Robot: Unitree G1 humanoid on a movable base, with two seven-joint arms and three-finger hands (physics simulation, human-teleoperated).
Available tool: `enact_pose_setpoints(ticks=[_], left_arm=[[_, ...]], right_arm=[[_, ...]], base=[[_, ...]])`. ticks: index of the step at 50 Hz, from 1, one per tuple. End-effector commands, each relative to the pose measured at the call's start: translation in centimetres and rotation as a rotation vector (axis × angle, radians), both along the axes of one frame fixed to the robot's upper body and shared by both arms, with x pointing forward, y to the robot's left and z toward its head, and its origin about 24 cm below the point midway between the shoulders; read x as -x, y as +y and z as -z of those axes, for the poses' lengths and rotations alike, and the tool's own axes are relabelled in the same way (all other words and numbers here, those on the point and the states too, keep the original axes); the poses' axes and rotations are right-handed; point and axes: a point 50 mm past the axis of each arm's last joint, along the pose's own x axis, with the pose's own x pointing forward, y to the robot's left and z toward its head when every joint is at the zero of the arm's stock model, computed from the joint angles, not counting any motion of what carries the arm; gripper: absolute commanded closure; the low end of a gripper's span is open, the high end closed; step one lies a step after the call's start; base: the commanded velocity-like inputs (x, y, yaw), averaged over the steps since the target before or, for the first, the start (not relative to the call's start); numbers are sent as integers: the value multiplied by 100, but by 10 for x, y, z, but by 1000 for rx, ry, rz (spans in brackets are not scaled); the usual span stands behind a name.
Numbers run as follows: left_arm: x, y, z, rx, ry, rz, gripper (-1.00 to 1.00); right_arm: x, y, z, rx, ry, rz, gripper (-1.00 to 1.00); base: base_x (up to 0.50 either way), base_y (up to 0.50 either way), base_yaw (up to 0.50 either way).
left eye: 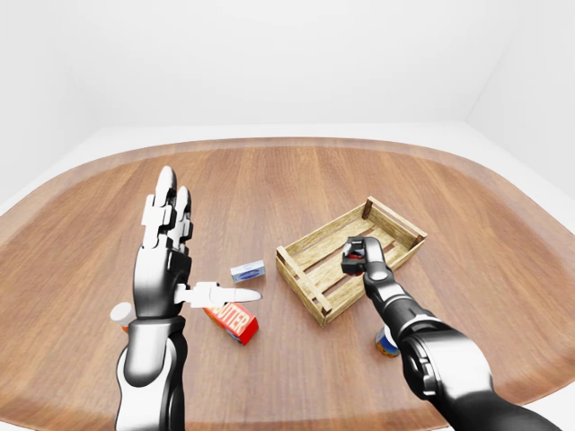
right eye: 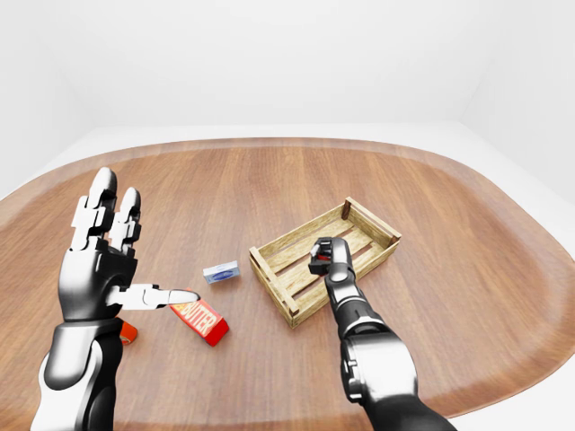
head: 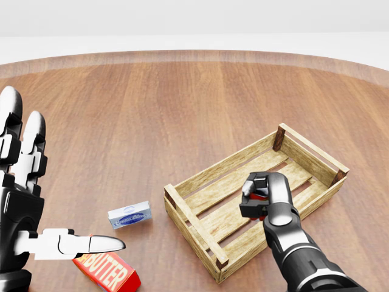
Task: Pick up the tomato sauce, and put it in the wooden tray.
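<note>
The right hand (head: 258, 196) hung over the wooden tray (head: 200, 228), its fingers (head: 250, 184) curled round a small red thing, the tomato sauce (head: 262, 197), which showed only as a red patch between them. Whether the sauce touched the tray's slats could not be told; it sat over the tray's middle. The tray lay slantwise on the round wooden table (head: 182, 103), its far corner post toward the upper right.

The left hand (head: 24, 201) stood raised at the left edge of the head view, fingers spread and upright, thumb pointing right, holding nothing. Under its thumb lay a red butter box (head: 112, 274), and just beyond that a small blue-and-white packet (head: 129, 215), near the tray's left end. In the left-eye view a can (left eye: 387, 342) stood on the table beside the right forearm, near the table's near edge.
</note>
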Motion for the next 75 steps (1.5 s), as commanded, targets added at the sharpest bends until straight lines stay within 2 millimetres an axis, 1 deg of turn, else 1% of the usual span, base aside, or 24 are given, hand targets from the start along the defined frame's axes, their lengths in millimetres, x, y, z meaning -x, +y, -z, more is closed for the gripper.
enact_pose_setpoints(ticks=[1, 13, 18, 19, 20, 21, 36, 40, 51, 56, 58, 68, 72, 75], left_arm=[[0, 1, 0, 1, 0, -3, -100], [-1, 0, 2, 2, 10, 1, -100], [0, 0, 0, 2, 0, 1, -100], [0, 0, 0, 2, 0, 2, -100], [0, 0, 0, 2, -1, 2, -100], [0, 0, 0, 2, -2, 3, -100], [0, 0, -1, 2, -4, 0, -100], [1, 1, -4, 1, -17, -1, -100], [0, 1, 0, 2, 0, -3, -100], [-2, 2, 3, 3, 15, -5, -100], [-1, 2, 1, 3, 6, -5, -100], [-1, 1, 1, 2, 7, -3, -100], [-1, 0, 3, 2, 15, -1, -100], [-1, -1, 4, 2, 19, 0, -100]], right_arm=[[-3, 0, -4, -15, -19, 23, 100], [-2, 0, -4, -4, -19, 24, 100], [-2, 0, -3, 10, -18, 22, 100], [-2, 1, -3, 19, -19, 21, 55], [-2, 1, -3, 22, -19, 21, -39], [-2, 1, -3, 24, -19, 21, -100], [-2, 1, -3, 25, -19, 20, -100], [-2, 1, -3, 26, -19, 19, -100], [-1, 1, -2, 23, -17, 19, -100], [-1, 1, -2, -8, -14, 13, -100], [-1, 0, -2, -17, -15, 12, -100], [-4, -13, -8, -79, -46, 38, -100], [-6, -18, -13, -96, -75, 47, -100], [-9, -23, -22, -109, -128, 49, -100]], base=[[0, 0, 0], [0, 0, 0], [0, 0, 0], [0, 0, 0], [0, 0, 0], [0, 0, 0], [0, 0, 0], [0, 0, 0], [0, 0, 0], [0, 0, 0], [0, 0, 0], [0, 0, 0], [0, 0, 0], [0, 0, 0]])
